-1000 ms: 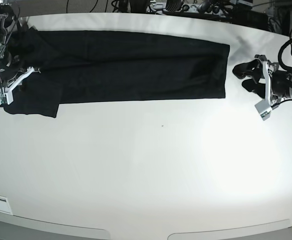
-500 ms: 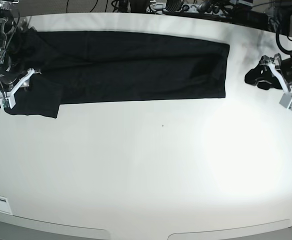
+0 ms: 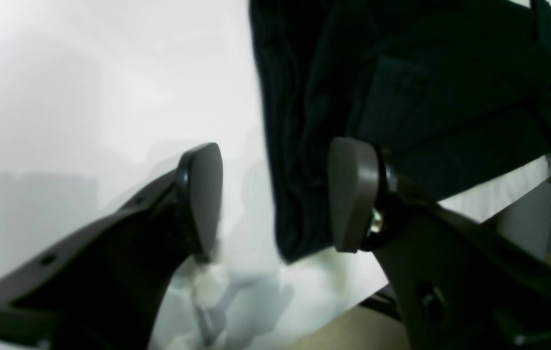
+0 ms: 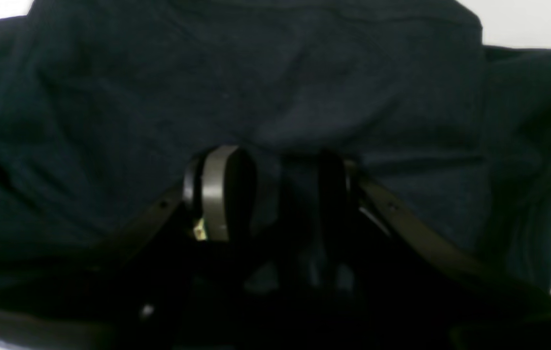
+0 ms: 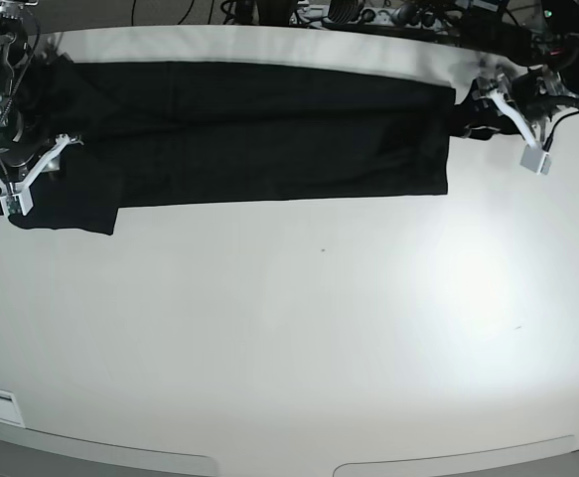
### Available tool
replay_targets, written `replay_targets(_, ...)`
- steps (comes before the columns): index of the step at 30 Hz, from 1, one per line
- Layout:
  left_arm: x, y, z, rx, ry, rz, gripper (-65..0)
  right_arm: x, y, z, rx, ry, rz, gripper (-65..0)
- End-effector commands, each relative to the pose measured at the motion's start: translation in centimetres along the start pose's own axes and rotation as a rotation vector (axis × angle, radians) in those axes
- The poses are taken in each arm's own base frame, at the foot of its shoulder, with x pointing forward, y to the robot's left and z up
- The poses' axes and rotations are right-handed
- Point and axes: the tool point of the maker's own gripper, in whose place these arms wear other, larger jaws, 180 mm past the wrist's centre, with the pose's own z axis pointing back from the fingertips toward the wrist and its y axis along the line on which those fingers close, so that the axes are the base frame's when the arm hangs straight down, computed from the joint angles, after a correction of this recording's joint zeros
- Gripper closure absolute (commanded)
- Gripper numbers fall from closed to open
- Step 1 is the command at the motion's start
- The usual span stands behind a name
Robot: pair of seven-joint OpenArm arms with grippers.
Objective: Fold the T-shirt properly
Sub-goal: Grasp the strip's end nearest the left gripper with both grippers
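T-shirt (image 5: 249,129): you have it folded into a long black band along the far side of the white tabletop (image 5: 299,328), lying flat, with a wider part spilling toward you at the base view's left end.

Left claw (image 3: 275,194): at the band's end on the base view's right, by the far corner. Its fingers stand wide apart — one grey pad (image 3: 205,194) is over bare tabletop, the other over the cloth, and the shirt's edge runs down between them. Nothing is pinched.

Right claw (image 4: 275,192): over the crumpled end on the base view's left. Its wrist view is filled with dark cloth; the fingers are parted with a fold of fabric bulging between them — you cannot tell whether they grip it.

Tabletop: the near half holds nothing but glare.
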Motion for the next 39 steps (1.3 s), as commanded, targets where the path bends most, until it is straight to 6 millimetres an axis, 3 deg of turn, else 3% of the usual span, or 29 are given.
replay_targets(1, -0.5, 0.1, -0.1, 0.018, 0.033, -0.017, -36.5, 1.5, -0.5, 0.6, -0.01, -0.043, 0.025, -28.7)
replay_targets(5, -1.3, -1.7, -1.8, -0.036, 0.041, -0.004, -36.5, 1.5, -0.5, 0.6, -0.01, -0.043, 0.026, -28.7)
replay_targets(14, -0.5, -4.9, -5.3, -0.091, 0.027, -0.04, -36.1, 1.5, -0.3, 0.6, -0.003, -0.04, 0.039, -28.7)
replay_targets(16, -0.2, -4.7, -5.5, -0.08, 0.023, -0.042, -30.2, 1.6, -0.3, 0.7, -0.003, -0.042, 0.042, -28.7)
replay_targets(17, -0.1, -4.5, -5.5, -0.067, 0.02, -0.034, -24.2, 1.6, -0.3, 0.7, -0.004, -0.041, 0.043, -28.7)
replay_targets(19, 0.2, -3.9, -5.5, -0.035, 0.008, -0.015, -6.1, 1.7, -0.3, 0.8, -0.004, -0.041, 0.045, -28.7)
replay_targets(20, 0.2, -3.7, -5.5, -0.024, 0.004, -0.011, 0.0, 1.8, -0.2, 0.8, -0.001, -0.041, 0.05, -28.7)
replay_targets(24, 1.4, -3.3, -5.1, -0.011, -0.039, -0.02, 0.0, 3.3, 0.4, 1.4, 0.013, -0.087, 0.094, -28.7)
replay_targets(28, 4.0, -1.9, -3.7, 0.025, -0.107, -0.042, 0.0, 7.2, 1.3, 4.2, 0.002, -0.218, 0.175, -28.5)
replay_targets(31, 5.9, -0.5, -2.0, 0.06, -0.149, -0.06, 0.0, 8.7, 0.9, 6.4, -0.029, -0.279, 0.225, -20.3)
replay_targets(34, 7.5, 0.3, -0.4, 0.076, -0.182, -0.082, 0.0, 7.9, 0.9, 6.5, -0.003, -0.274, 0.204, 0.0)
replay_targets(39, 8.5, -0.6, 0.5, 0.011, -0.201, -0.12, 0.0, 5.7, 3.0, 4.9, 0.139, -0.305, 0.153, 0.0)
